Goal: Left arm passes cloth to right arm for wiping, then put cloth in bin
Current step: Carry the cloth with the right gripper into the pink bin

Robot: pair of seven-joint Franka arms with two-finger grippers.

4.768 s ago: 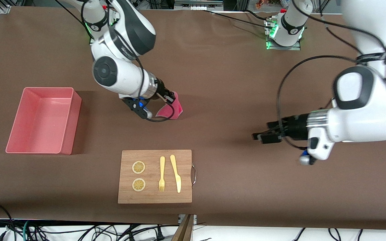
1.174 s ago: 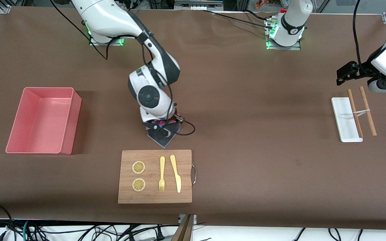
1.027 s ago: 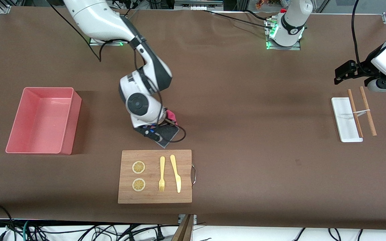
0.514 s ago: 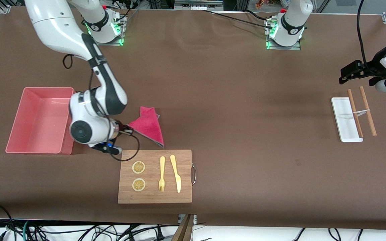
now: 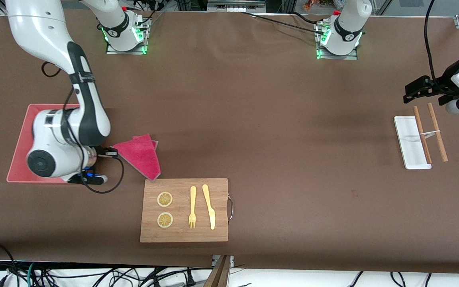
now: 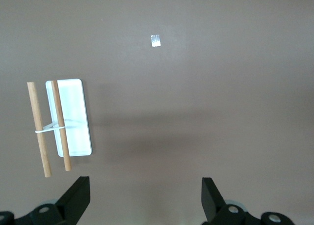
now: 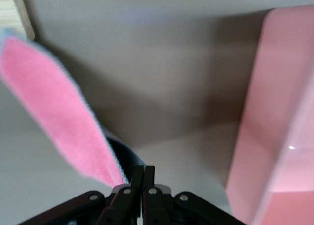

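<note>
My right gripper is pinched tight on one corner of the cloth, and what matters now is where the bin lies from that pinch: my right wrist is already over the bin's end nearest the wooden board, while the cloth trails away from my fingers toward the left arm's end of the table, outside the bin. In my right wrist view the cloth hangs off the closed tips as a long pink flap and the bin wall rises just beside it. The cloth's long axis runs from the held corner out to a loose point aimed at the board's corner, close to it; I cannot tell whether that point touches the table. I judge the cloth must follow my wrist over the wall before I release. My left gripper waits with its fingers spread, over the table by the white tray and wooden sticks, well apart from all this
</note>
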